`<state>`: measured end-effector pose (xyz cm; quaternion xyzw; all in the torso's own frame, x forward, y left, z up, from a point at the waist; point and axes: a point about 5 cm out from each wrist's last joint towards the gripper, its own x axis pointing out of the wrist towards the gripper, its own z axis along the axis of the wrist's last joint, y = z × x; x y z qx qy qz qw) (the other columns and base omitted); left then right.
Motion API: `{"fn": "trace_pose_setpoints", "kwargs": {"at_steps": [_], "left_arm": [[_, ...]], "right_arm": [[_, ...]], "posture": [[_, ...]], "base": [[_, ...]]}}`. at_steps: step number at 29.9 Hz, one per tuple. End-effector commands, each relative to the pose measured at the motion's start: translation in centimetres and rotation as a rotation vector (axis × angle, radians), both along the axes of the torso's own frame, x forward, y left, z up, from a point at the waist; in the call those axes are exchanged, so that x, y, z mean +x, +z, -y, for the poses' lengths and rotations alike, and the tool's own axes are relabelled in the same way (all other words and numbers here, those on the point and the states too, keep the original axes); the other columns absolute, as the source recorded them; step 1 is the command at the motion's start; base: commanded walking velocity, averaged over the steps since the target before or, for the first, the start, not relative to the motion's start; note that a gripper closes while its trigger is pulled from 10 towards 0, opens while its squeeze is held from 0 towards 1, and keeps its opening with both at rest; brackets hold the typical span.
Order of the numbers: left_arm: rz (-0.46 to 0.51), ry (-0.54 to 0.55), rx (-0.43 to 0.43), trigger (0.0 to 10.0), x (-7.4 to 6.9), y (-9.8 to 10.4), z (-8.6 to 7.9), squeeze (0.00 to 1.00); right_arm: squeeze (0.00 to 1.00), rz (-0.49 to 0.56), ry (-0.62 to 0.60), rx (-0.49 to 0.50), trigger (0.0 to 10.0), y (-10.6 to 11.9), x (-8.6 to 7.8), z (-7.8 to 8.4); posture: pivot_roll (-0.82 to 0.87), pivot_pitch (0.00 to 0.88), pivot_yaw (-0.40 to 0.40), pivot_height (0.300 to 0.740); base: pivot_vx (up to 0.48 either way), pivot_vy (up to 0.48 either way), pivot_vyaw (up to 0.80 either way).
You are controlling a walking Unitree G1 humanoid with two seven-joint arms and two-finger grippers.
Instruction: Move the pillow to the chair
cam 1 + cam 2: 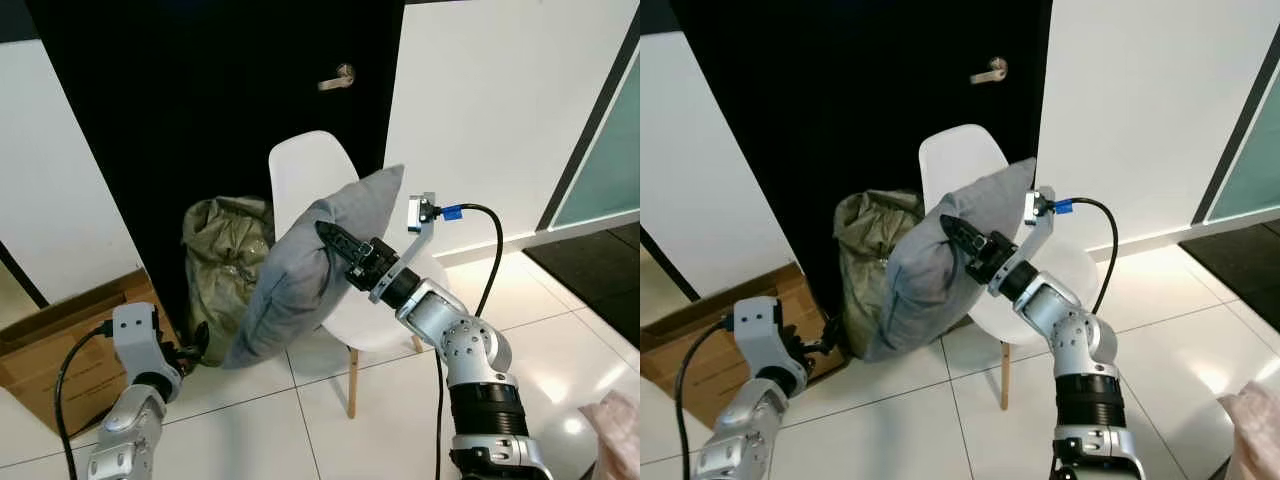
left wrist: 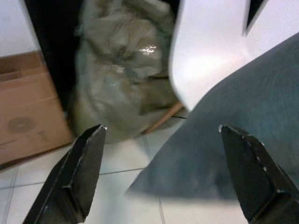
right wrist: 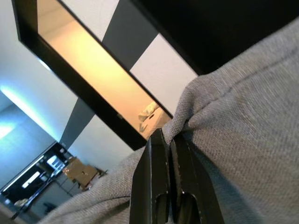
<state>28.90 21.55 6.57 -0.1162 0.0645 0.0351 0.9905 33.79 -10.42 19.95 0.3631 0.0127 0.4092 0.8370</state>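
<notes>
2 black fingers of the right end effector pinch a fold of the grey pillow, holding it in the air in front of the white chair. Low beside the pillow's bottom corner, the left end effector hangs released, its fingers spread, near a green sack and cardboard box.

The pillow covered part of the seat and part of the back of the chair. The sack was partly hidden behind the pillow. The pink cloth was cut off by the edge.
</notes>
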Motion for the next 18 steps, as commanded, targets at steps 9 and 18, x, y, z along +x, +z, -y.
{"fn": "trace_pose_setpoints", "kwargs": {"at_steps": [9,18], "left_arm": [[0.015,-0.006,0.027,10.0,-0.06,0.39,-0.29,0.00],[0.014,-0.008,0.025,10.0,-0.02,0.42,-0.30,0.00]], "right_arm": [[0.00,0.053,-0.020,-0.010,10.0,1.03,0.26,-0.34],[0.00,0.050,-0.024,-0.021,10.0,0.88,0.35,-0.39]], "posture": [[-0.12,0.032,0.006,0.740],[-0.12,0.035,0.006,0.740]], "base": [[0.027,0.000,0.00],[0.263,0.000,0.00]]}}
